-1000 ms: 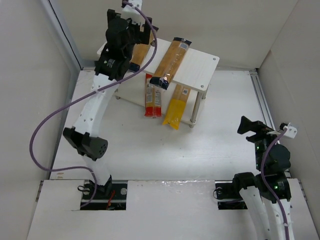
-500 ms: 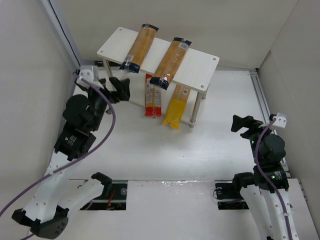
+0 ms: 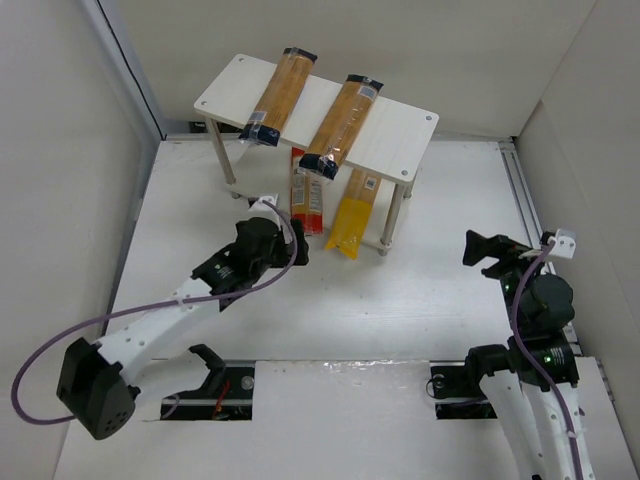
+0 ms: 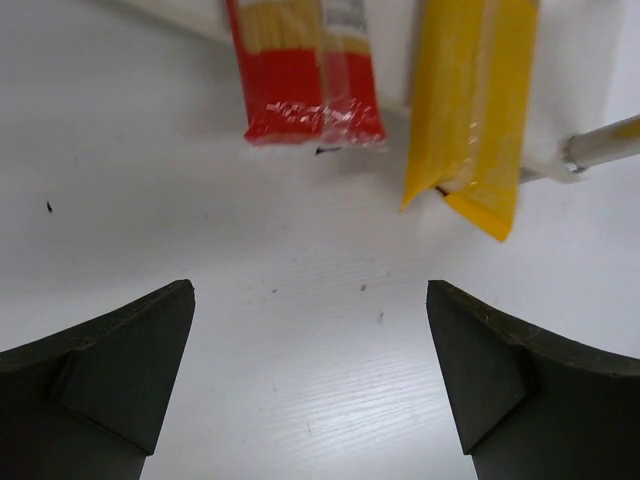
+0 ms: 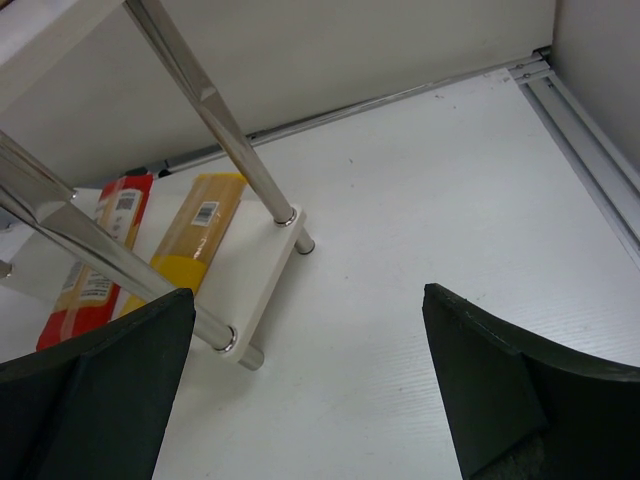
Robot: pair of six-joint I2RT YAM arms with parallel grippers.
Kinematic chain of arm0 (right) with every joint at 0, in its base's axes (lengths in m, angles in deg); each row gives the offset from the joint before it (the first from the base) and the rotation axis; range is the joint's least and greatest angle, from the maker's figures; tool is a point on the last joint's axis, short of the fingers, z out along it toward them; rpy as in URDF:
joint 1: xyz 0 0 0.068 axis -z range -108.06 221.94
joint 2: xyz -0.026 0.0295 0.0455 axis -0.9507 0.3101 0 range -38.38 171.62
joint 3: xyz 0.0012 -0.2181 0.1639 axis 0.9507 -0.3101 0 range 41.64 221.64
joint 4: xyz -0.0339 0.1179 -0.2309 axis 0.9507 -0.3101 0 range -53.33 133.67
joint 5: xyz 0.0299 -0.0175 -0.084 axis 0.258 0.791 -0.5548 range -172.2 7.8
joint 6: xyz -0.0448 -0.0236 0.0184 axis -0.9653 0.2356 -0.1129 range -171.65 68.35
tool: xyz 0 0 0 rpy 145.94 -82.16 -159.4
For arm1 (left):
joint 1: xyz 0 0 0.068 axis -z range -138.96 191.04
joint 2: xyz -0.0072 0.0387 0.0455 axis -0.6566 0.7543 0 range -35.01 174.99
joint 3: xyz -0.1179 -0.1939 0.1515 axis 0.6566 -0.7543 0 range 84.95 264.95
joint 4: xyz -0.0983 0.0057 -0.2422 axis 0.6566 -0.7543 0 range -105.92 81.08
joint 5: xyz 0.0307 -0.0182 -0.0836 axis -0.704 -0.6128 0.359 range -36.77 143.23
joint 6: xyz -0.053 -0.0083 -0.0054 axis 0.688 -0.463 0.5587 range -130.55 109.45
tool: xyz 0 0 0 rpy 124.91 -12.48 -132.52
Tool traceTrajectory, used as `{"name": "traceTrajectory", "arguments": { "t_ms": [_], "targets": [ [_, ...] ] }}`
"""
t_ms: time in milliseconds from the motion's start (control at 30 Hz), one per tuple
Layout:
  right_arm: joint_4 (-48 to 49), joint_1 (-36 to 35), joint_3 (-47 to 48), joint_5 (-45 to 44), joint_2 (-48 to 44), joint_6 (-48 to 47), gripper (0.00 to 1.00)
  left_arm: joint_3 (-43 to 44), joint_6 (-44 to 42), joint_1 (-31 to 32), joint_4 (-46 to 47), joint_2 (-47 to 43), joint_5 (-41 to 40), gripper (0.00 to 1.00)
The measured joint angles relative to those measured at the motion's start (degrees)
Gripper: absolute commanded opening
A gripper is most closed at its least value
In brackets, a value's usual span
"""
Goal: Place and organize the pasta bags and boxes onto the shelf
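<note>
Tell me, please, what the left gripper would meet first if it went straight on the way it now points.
Most likely the near end of the red box, beside the yellow bag; the left gripper, jaws open, aims roughly at it, though depth is unclear.

The right gripper [image 5: 308, 295] hangs over the white bench [image 5: 420, 190], its dark jaws spread wide at the bottom corners with nothing between them. Beyond them stands the shelf [image 5: 272, 275] — its pale lower board sits just above the bench on slanting metal legs [image 5: 215, 110], with a corner of the upper board at top left. On the lower board the yellow bag [image 5: 190, 240] and the red box [image 5: 118, 205] lie side by side, lengthwise. A metal rail [image 5: 590, 130] runs along the bench's right edge — a pale wall [image 5: 350, 50] behind.
</note>
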Motion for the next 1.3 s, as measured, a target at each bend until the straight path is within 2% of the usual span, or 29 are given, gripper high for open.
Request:
{"name": "traceTrajectory", "arguments": {
  "t_ms": [200, 433, 567, 1033, 1300],
  "targets": [
    [-0.02, 0.00, -0.50, -0.02, 0.00, 0.00, 1.00, -0.94, 2.82, 0.17, 4.15, 11.78, -2.64, 1.00],
    [0.00, 0.00, -0.52, -0.46, 0.00, 0.02, 1.00, 7.65, 4.33, 0.39, 4.31, 30.16, -7.93, 1.00],
    [0.00, 0.00, -0.52, -0.81, 0.00, 0.02, 1.00, 11.45, 5.95, -0.81, 2.89, 36.48, -10.78, 1.00],
    [-0.04, 0.00, -0.52, -2.03, 0.00, 0.07, 1.00, 16.15, 7.61, -13.49, -0.33, 39.45, -16.57, 1.00],
    [-0.13, 0.00, -0.50, -2.64, 0.24, 0.09, 1.00, 16.00, 8.39, -15.04, -1.60, 38.14, -18.23, 1.00]
  ]
}}
